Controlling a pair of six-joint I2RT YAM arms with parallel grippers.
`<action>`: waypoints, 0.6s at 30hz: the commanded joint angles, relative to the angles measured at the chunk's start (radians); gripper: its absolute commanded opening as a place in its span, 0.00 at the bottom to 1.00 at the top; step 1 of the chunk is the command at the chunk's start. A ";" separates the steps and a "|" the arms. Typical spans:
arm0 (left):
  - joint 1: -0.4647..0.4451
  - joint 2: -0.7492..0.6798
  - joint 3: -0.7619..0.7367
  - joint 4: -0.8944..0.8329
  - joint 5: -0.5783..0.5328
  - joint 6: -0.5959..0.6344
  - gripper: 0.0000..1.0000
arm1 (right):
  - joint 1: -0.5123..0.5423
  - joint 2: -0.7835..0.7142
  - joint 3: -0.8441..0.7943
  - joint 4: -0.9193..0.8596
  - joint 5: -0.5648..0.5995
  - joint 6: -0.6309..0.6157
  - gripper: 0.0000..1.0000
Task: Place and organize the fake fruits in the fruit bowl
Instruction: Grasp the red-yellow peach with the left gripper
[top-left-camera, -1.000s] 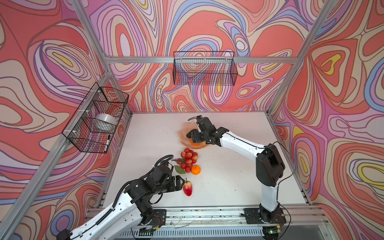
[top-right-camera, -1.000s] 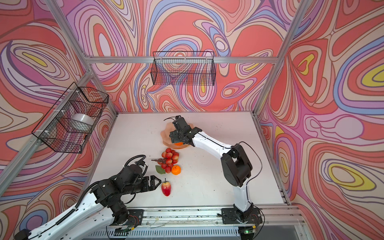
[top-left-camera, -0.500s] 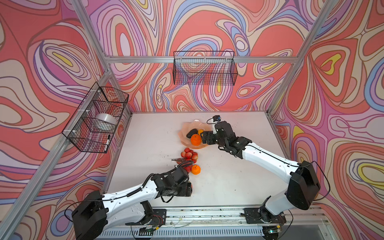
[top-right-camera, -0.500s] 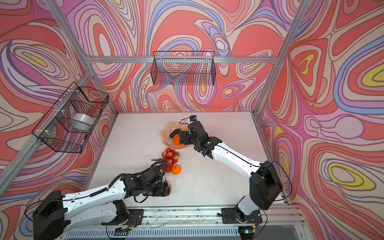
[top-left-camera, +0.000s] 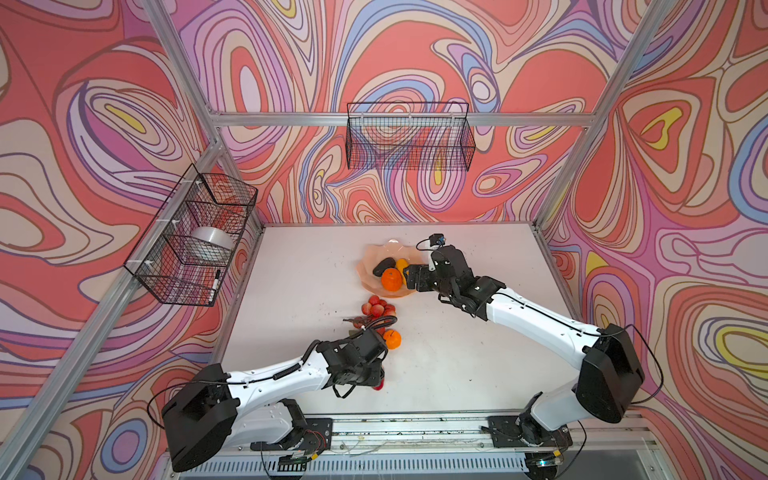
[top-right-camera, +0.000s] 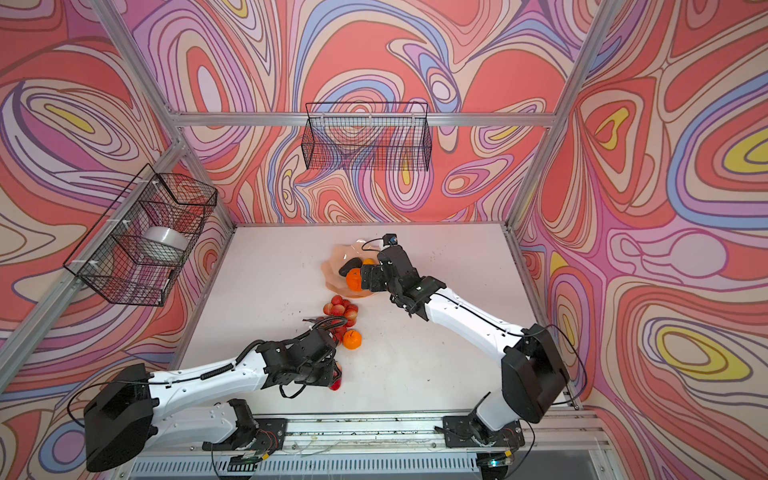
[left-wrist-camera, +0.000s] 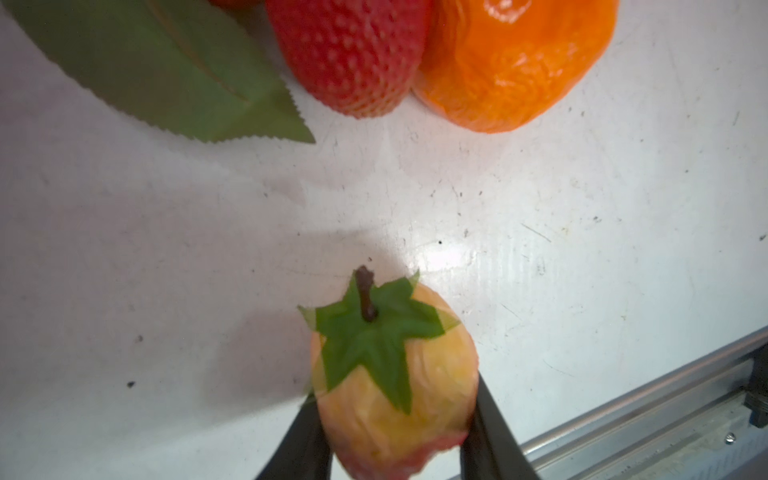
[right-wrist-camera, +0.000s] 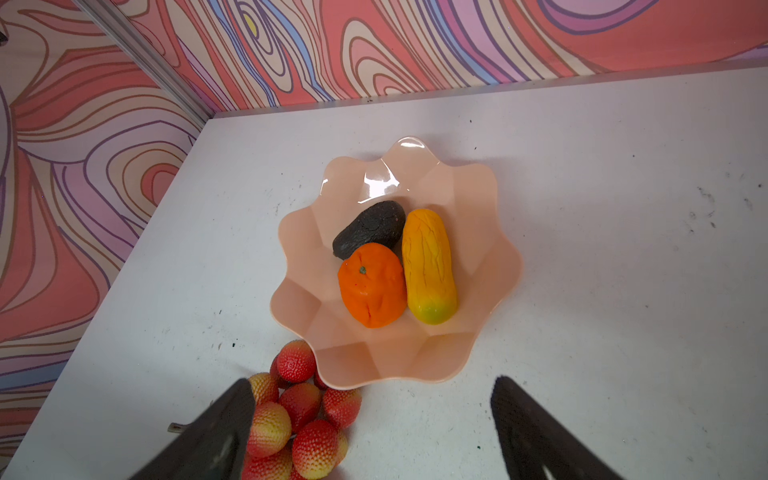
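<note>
The peach fruit bowl (right-wrist-camera: 374, 365) (top-left-camera: 370, 255) holds a black avocado (right-wrist-camera: 368, 228), an orange (right-wrist-camera: 371, 284) and a yellow-orange elongated fruit (right-wrist-camera: 428, 266). My right gripper (right-wrist-camera: 372, 382) (top-left-camera: 409, 276) hovers open and empty at the bowl's near-right rim. The red bunch (top-left-camera: 378, 309) (right-wrist-camera: 299, 415) lies on the table just in front of the bowl, and a second orange (top-left-camera: 392, 338) (left-wrist-camera: 511, 62) lies beside it. My left gripper (left-wrist-camera: 392, 388) is shut on the red-yellow tapered fruit (left-wrist-camera: 390, 395) (top-right-camera: 335, 382) near the table's front edge; its green-capped stem end faces the wrist camera.
The bunch's green leaf (left-wrist-camera: 166, 70) lies flat on the table. A black wire basket (top-left-camera: 409, 141) hangs on the back wall. Another basket (top-left-camera: 191, 241) on the left wall holds a white bowl (top-left-camera: 212, 241). The metal front rail (left-wrist-camera: 644, 415) runs close to the held fruit.
The left arm reached down and forward, and its jaws closed on the tapered fruit. The right gripper drew back from over the bowl toward the right, leaving the orange inside.
</note>
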 joint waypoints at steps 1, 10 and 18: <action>-0.002 -0.061 0.035 -0.069 -0.073 0.005 0.23 | -0.006 -0.006 -0.011 0.016 0.009 0.008 0.93; 0.031 -0.256 0.293 -0.355 -0.199 0.169 0.24 | -0.007 -0.015 -0.027 0.022 0.019 0.011 0.93; 0.328 -0.017 0.500 -0.185 -0.077 0.416 0.24 | -0.007 -0.075 -0.093 0.034 0.022 0.047 0.93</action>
